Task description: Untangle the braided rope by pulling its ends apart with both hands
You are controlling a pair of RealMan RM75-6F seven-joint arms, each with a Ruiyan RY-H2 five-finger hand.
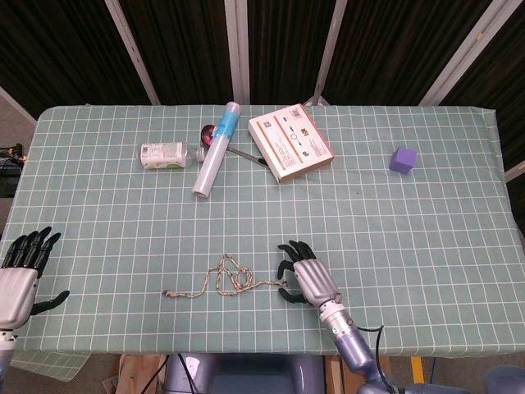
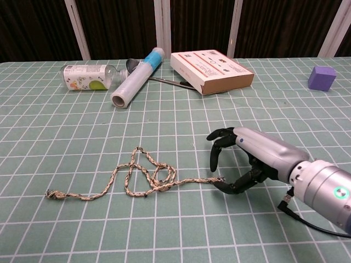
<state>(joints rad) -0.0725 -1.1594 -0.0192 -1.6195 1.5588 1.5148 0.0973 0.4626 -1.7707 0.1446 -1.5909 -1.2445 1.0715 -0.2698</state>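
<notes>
The braided rope (image 1: 225, 281) lies on the green checked desk (image 1: 410, 230) in the lower middle of the head view, a loose tangle of loops at its centre with one frayed end trailing toward the lower left and the other reaching right. In the chest view the rope (image 2: 143, 179) runs across the lower left of the frame, its right end lying just at the right hand (image 2: 244, 159). That right hand (image 1: 305, 275) sits just right of the rope's right end, its dark fingers (image 2: 219, 143) curved and spread above the end with the thumb low against the desk below it; whether the fingers already pinch the rope cannot be told, as the tip of the rope lies right between them. The left hand (image 1: 20, 271) is at the lower left edge of the head view, over the desk's corner and well apart from the rope, its fingers (image 1: 31, 246) apart and upright, holding nothing. Along the upper part of the desk lie a small clear bottle (image 1: 166, 155) on its side, a long white tube (image 1: 216, 149) with a blue band beside it, and a flat white-and-orange box (image 1: 289, 142) to the right of the tube, with a dark-handled tool partly hidden between tube and box. A purple cube (image 1: 402, 160) sits alone in the upper right.
</notes>
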